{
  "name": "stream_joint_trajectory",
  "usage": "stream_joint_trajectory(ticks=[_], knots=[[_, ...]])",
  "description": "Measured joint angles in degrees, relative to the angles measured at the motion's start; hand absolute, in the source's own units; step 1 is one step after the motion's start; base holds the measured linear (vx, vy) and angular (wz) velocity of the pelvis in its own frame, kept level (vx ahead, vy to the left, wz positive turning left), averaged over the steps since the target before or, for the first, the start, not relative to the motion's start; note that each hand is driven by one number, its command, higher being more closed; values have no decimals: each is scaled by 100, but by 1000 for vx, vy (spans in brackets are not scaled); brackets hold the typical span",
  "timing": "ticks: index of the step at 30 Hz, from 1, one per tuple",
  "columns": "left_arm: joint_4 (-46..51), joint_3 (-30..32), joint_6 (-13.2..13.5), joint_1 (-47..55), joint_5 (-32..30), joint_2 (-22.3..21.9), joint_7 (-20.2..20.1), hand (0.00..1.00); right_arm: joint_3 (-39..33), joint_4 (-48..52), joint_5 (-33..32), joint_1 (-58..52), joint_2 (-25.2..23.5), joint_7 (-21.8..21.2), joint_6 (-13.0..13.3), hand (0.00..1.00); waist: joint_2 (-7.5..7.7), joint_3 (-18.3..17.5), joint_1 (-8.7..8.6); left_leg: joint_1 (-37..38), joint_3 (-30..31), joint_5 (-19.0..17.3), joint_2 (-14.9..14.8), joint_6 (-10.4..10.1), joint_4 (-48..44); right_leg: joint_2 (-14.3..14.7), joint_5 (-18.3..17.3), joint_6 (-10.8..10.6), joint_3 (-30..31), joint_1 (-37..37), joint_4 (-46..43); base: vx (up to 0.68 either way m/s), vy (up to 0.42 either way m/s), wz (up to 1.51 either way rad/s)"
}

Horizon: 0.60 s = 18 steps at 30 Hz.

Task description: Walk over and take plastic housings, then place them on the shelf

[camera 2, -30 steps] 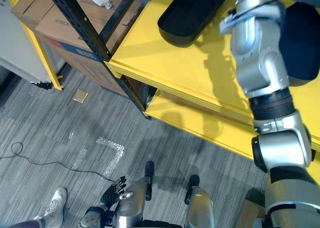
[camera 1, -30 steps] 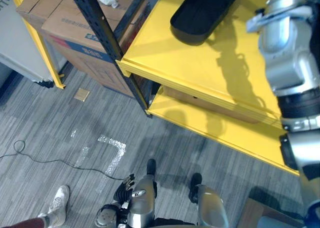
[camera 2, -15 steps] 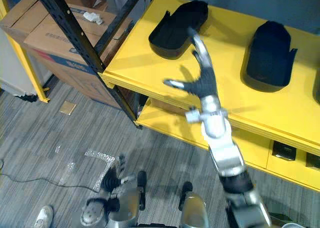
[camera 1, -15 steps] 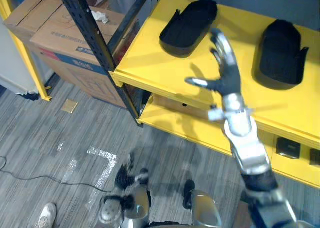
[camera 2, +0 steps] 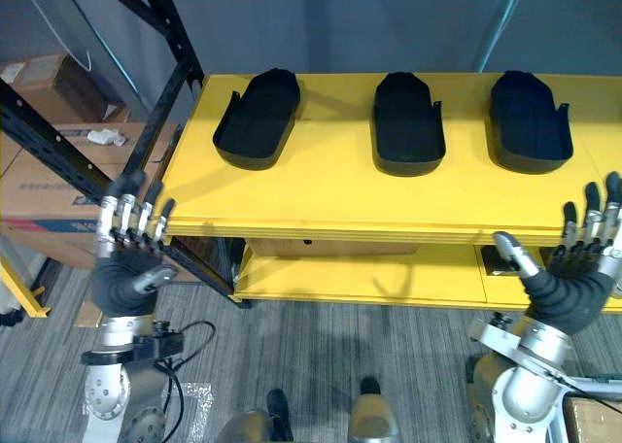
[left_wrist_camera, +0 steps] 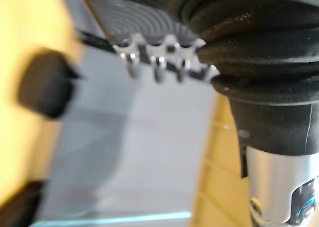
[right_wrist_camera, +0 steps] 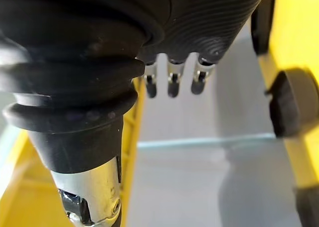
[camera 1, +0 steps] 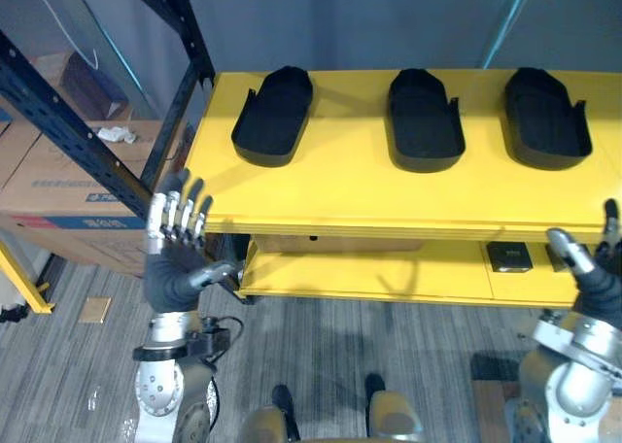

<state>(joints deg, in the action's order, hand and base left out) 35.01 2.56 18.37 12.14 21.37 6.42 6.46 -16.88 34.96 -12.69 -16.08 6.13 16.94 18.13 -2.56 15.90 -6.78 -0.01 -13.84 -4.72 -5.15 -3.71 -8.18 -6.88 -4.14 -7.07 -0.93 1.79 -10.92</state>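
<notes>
Three black plastic housings lie in a row on the yellow shelf's top board (camera 1: 340, 186): the left one (camera 1: 272, 116), the middle one (camera 1: 424, 119) and the right one (camera 1: 546, 118). My left hand (camera 1: 170, 273) is raised in front of the shelf's left corner, fingers straight and spread, holding nothing. My right hand (camera 2: 564, 292) is up at the lower right, below the shelf's front edge, also open and empty. In the left wrist view the fingers (left_wrist_camera: 157, 70) point out straight; so do the fingers (right_wrist_camera: 172, 85) in the right wrist view.
A black rack upright (camera 1: 78, 137) slants across the left, with cardboard boxes (camera 1: 53, 186) behind it and a white crumpled scrap (camera 1: 117, 133). The lower yellow shelf (camera 1: 389, 273) carries small dark parts (camera 1: 508, 256). Grey carpet floor (camera 1: 418, 346) lies in front.
The camera has swung to face the shelf squarely. My right arm has drawn back from over the shelf to the lower right; my left hand has risen at the left.
</notes>
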Motion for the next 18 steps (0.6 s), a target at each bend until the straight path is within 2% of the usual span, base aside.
stream_joint_trajectory(ticks=[4,5,6,7,8,10,12,15,18], knots=[[-162,186,-271,-493,-241,83,616,0,32,-28,50,39,19,-213,-55,0,-76,-54,-43,11,-118,-3,2,7,0,4,18,-15,113,57,6,-29,2,-14],[-498,220,-403,-769,-474,233,900,0,40,-55,69,98,69,-282,-55,0,-80,-54,-47,5,-175,-3,0,7,-1,7,19,-14,170,130,-31,-36,-3,-17],[-774,298,-453,-935,-575,316,1001,0,41,-79,89,157,118,-320,-55,0,-84,-51,-49,1,-212,-3,-2,7,-2,9,20,-13,219,158,-54,-39,7,-31],[-1503,497,-525,-1324,-775,499,1288,0,30,-174,177,320,284,-317,-52,0,-87,-41,-67,-8,-277,-3,-4,7,-9,10,22,-11,319,249,-115,-39,5,-29],[-2292,722,-603,-1742,-886,659,1602,0,-49,-295,83,480,478,-310,-46,0,-70,-1,-166,-16,-337,-4,5,7,-22,10,23,-12,372,313,-173,-39,8,-34],[-3213,1060,-628,-2185,-878,820,1918,0,-277,-459,-150,642,673,-310,-26,0,-39,59,-258,-19,-437,-8,10,14,-23,10,21,-9,496,418,-235,-29,11,-28],[-4399,1478,-606,-2773,-862,1180,2384,0,-745,-552,-514,731,823,-326,143,0,-34,287,-433,-41,-581,-18,35,29,-29,7,21,-9,652,547,-311,-26,18,-30],[-5298,1775,-608,-3179,-766,1622,2710,0,-891,-580,-739,684,899,-563,218,0,-55,513,-658,-134,-784,-21,62,39,-28,9,64,-79,884,807,-401,3,21,-32],[-6185,1774,-606,-3779,-346,1924,2801,0,-790,-651,-792,548,902,-838,220,0,-119,765,-762,-164,-874,-19,77,44,-28,13,74,-93,977,924,-528,32,14,-16]])
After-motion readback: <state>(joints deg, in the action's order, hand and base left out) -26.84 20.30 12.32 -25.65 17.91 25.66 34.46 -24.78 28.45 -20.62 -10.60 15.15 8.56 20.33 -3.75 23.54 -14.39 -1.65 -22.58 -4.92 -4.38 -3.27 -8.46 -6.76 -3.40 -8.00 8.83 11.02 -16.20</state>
